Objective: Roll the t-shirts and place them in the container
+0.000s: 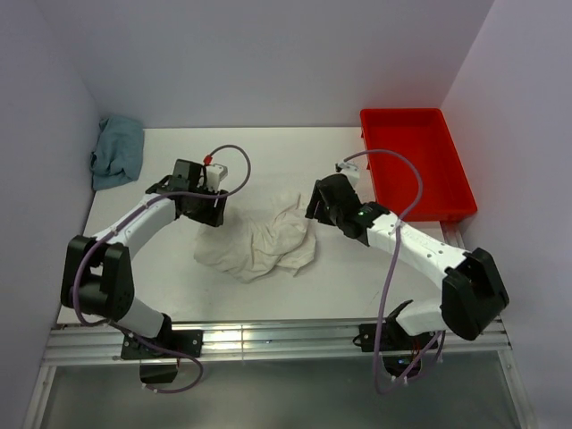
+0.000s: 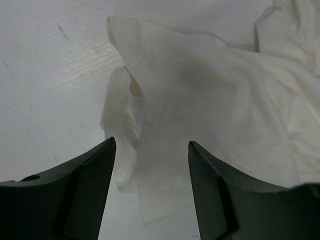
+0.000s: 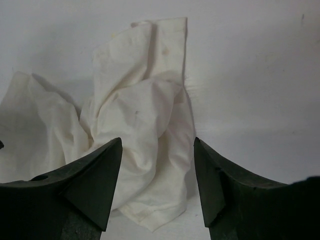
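A cream-white t-shirt (image 1: 259, 243) lies crumpled in a loose heap on the white table between my two arms. My left gripper (image 1: 211, 217) hovers over the heap's upper left corner, open, with a flat fold of the t-shirt (image 2: 200, 100) showing between its dark fingers (image 2: 90, 175). My right gripper (image 1: 313, 213) is at the heap's upper right edge, also open; a bunched corner of the t-shirt (image 3: 145, 130) lies between and below its fingers (image 3: 95, 175). Neither gripper holds any cloth.
A red plastic bin (image 1: 413, 161) stands at the back right of the table (image 1: 268, 147). A crumpled blue-grey cloth (image 1: 118, 150) lies at the back left corner. Walls close in on the left, back and right.
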### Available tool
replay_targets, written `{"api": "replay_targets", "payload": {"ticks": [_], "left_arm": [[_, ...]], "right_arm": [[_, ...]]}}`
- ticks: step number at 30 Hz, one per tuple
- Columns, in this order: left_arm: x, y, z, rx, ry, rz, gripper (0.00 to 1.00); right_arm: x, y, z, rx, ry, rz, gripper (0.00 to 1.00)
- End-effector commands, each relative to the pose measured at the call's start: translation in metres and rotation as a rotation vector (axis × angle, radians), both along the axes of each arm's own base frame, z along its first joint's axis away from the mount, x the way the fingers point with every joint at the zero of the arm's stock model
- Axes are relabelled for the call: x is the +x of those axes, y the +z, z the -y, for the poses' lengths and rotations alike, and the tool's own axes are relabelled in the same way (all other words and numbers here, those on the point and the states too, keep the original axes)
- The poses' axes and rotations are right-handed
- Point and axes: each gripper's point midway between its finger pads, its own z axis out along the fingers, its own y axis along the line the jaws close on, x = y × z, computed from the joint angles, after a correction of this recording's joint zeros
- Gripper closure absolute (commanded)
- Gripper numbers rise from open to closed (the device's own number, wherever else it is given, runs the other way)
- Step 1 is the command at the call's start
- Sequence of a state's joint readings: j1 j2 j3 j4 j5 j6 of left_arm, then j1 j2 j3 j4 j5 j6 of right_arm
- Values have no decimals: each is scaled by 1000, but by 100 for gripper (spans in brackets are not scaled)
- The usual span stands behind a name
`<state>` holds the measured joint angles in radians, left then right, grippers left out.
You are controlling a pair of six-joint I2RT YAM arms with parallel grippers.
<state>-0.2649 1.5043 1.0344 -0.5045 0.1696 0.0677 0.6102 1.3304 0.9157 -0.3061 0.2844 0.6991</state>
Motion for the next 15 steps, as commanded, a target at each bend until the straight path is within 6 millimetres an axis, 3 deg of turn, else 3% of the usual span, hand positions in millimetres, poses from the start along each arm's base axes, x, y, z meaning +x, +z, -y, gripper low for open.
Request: {"api": "replay_targets", "payload": {"ticks": [1,8,15], "left_arm": [[27,4,-1,29,19,70,35],[33,-3,11,-1,-5,47,34],[40,-10,18,-24,-6,32,34]], "right_arm": [[16,12,-25,62,12,18,35],[18,-8,-51,56,51,-48,37],[13,-27,-55,70,35,-89,38]]}}
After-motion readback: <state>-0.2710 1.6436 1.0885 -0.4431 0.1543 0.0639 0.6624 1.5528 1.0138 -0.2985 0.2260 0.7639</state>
